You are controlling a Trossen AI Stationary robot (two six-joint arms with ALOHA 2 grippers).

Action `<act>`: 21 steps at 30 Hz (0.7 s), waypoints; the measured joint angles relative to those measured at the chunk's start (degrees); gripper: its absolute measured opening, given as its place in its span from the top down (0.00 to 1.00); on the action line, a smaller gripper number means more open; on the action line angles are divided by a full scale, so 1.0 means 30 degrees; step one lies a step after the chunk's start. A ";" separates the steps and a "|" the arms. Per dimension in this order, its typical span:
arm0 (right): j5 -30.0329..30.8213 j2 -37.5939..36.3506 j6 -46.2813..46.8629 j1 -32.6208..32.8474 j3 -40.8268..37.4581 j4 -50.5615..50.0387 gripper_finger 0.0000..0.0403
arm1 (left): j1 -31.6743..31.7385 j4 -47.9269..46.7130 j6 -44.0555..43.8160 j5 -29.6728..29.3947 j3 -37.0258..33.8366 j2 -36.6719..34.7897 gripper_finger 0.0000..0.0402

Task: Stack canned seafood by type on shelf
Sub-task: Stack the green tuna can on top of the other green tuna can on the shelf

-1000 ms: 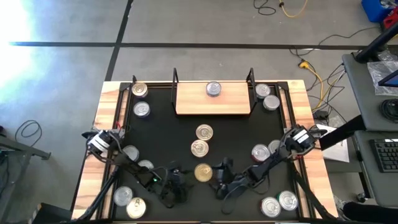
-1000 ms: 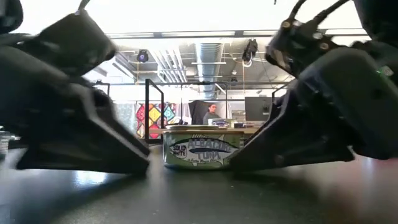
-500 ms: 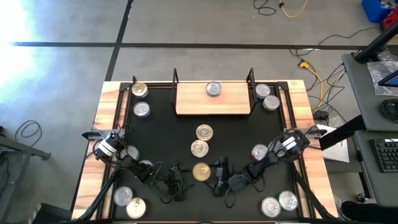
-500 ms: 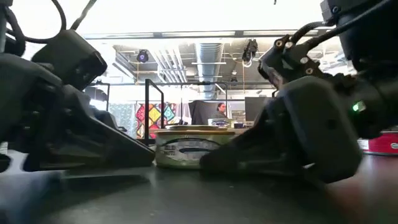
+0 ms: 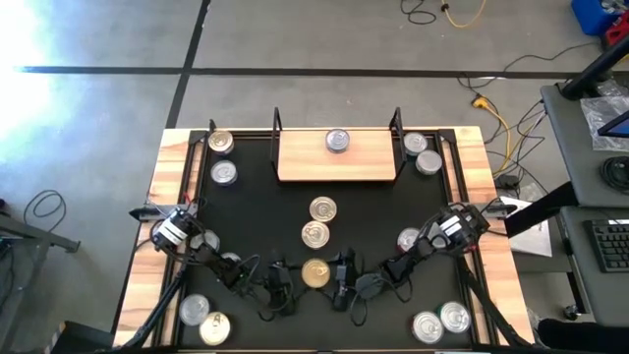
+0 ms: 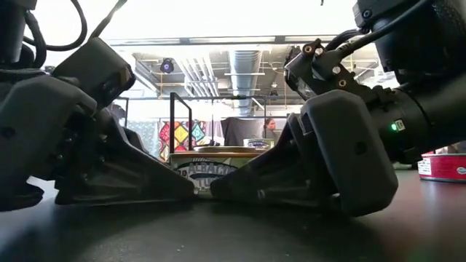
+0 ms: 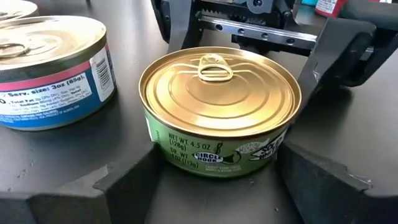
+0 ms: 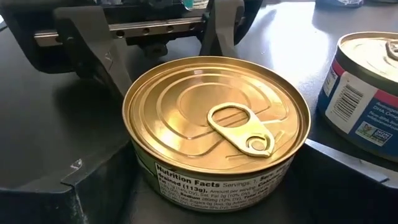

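Both grippers' open jaws flank the gold-lidded tin (image 5: 315,273), seemingly touching.

1. Left arm (image 5: 211,258): dark links, white band nr wrist, black cables.
2. Right arm (image 5: 423,246): same dark build, white-marked joint, green LED.
3. Fingers (image 6: 124,171): matte black wedge-shaped plastic; toothed rail, screws.

Both the left tool (image 5: 283,278) and right tool (image 5: 337,276) have closed in on the gold-lidded tin (image 5: 315,273), now flanking it.
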 joint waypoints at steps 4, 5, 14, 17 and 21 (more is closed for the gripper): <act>-0.0285 -0.0318 0.0223 -0.0047 -0.0073 -0.0935 0.02 | -0.0230 -0.0121 0.0483 0.0033 -0.0049 -0.0323 0.23; -0.0564 -0.0597 0.0472 -0.0062 -0.0064 -0.1808 0.02 | -0.0295 -0.0306 0.0453 0.0168 -0.0272 -0.0599 0.23; -0.2500 -0.3146 0.1101 -0.0451 0.0545 -0.8515 0.01 | -0.0254 -0.2612 0.0261 0.1178 -0.2053 -0.3185 0.23; -0.3283 -0.3177 0.1295 -0.0661 0.0590 -0.8569 0.01 | -0.0239 -0.4534 -0.0404 0.0576 -0.2216 -0.4045 0.23; -0.3645 -0.3177 0.1419 -0.0806 0.0590 -0.8654 0.01 | 0.0218 -0.5036 -0.0473 -0.0572 -0.2330 -0.4484 0.23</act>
